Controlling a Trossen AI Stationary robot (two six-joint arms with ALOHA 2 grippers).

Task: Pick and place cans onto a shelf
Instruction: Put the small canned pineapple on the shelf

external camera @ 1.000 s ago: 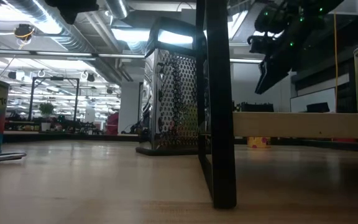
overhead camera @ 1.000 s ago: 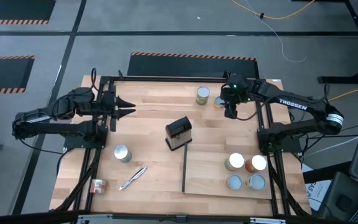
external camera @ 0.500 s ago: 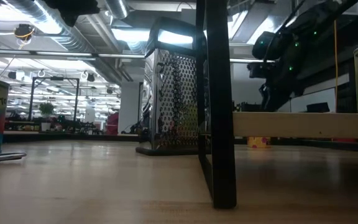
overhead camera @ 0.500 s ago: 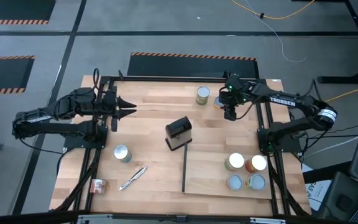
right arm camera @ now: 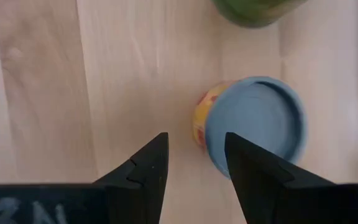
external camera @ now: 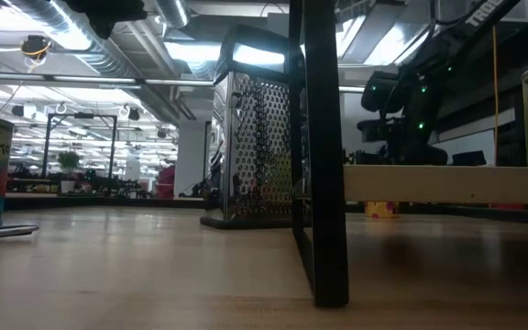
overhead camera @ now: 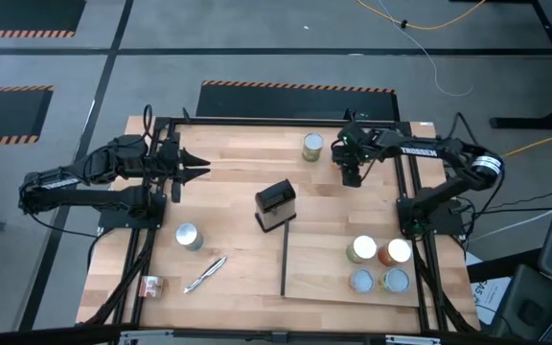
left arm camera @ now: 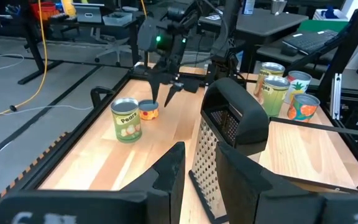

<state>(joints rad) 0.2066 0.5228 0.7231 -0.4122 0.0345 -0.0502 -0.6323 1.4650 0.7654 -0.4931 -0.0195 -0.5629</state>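
At table's far edge | right gripper (overhead camera: 351, 178) poised above, fingers parted, empty | small short yellow-orange can with blue-grey lid (right arm camera: 253, 124) upright, just off to one finger's side, uncentred | left gripper (overhead camera: 197, 172) well apart, fingers parted | pale wood shelf (overhead camera: 319, 273) nearer right arm

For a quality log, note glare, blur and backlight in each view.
High view: glare whitens two can tops on the shelf. Low view: the grater is backlit by ceiling lights. Right wrist view: the right pincer looks sharp-edged above the small can.
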